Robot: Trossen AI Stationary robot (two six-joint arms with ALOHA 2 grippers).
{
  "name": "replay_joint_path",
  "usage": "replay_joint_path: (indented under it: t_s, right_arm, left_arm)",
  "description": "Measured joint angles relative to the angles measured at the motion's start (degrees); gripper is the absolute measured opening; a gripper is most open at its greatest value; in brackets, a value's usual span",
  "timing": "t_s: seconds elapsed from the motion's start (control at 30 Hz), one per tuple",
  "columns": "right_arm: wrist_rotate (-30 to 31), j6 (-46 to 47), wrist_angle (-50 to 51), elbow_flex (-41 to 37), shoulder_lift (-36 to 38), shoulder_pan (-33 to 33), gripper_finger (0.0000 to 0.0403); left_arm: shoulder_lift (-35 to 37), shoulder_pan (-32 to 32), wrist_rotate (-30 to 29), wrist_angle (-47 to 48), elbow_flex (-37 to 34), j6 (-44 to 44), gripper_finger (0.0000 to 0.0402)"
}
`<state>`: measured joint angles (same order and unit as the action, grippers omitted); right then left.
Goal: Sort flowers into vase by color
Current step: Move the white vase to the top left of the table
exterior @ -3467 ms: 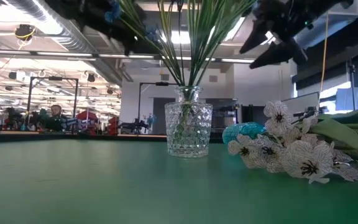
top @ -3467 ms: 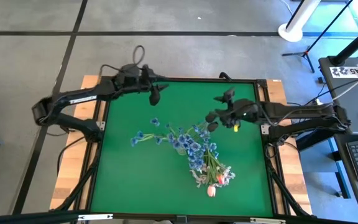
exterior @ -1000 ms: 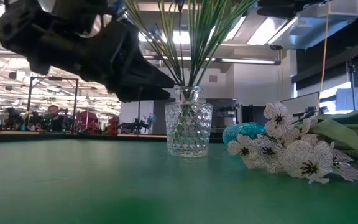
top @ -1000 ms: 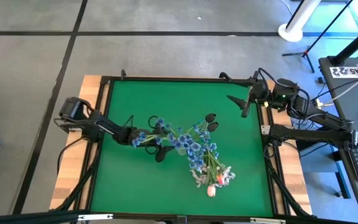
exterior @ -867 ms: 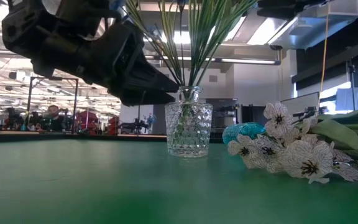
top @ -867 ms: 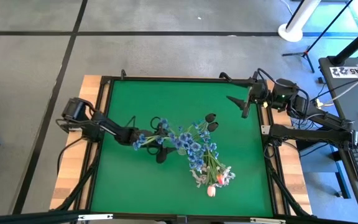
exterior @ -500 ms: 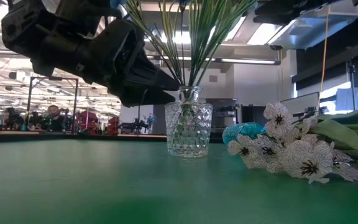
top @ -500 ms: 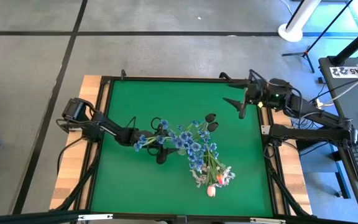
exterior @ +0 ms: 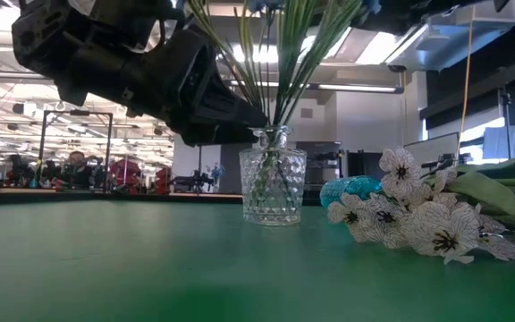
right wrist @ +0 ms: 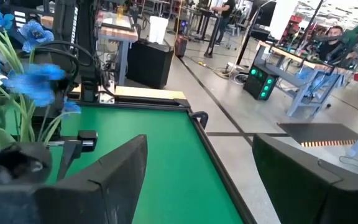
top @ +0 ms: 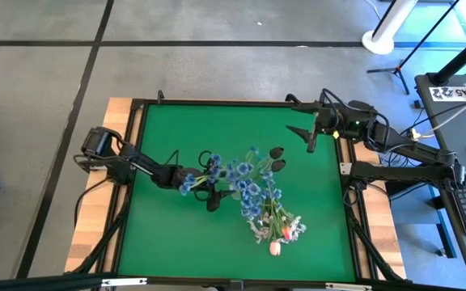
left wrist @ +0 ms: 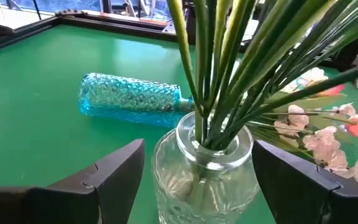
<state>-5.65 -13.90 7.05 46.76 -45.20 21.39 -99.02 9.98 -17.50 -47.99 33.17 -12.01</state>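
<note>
Vase (exterior: 274,186) nudged sideways, blue flowers (top: 233,174) upright.

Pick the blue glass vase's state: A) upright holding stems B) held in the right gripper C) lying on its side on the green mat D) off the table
C: the left wrist view shows the blue glass vase lying on its side on the green mat, behind the upright clear vase that holds the stems.

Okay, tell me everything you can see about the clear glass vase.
The clear glass vase stands upright on the green table. It is faceted cut glass with a narrow neck and thick round rim. Green stems of the blue flowers fan out of it. The left gripper straddles it, fingers open on either side.
</note>
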Motion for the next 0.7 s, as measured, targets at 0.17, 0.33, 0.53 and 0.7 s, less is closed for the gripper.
replay_joint_path:
  t_s: [0.17,0.33,0.53,0.7]
  right_arm:
    - [0.0,-0.01,0.12,0.0,0.0,0.0,0.0289]
    - [0.0,-0.01,0.29,0.0,0.01,0.0,0.0289]
    - [0.0,-0.03,0.31,0.0,0.01,0.0,0.0289]
    - [0.0,-0.03,0.35,0.0,0.01,0.0,0.0289]
  left_arm:
    - [0.0,0.16,0.53,0.02,0.0,-0.63,0.0291]
    - [0.0,0.31,0.61,1.28,0.02,-0.92,0.0291]
    - [0.0,0.31,-1.07,4.83,0.0,0.41,0.0306]
    - [0.0,0.33,-1.27,4.47,0.0,0.55,0.0335]
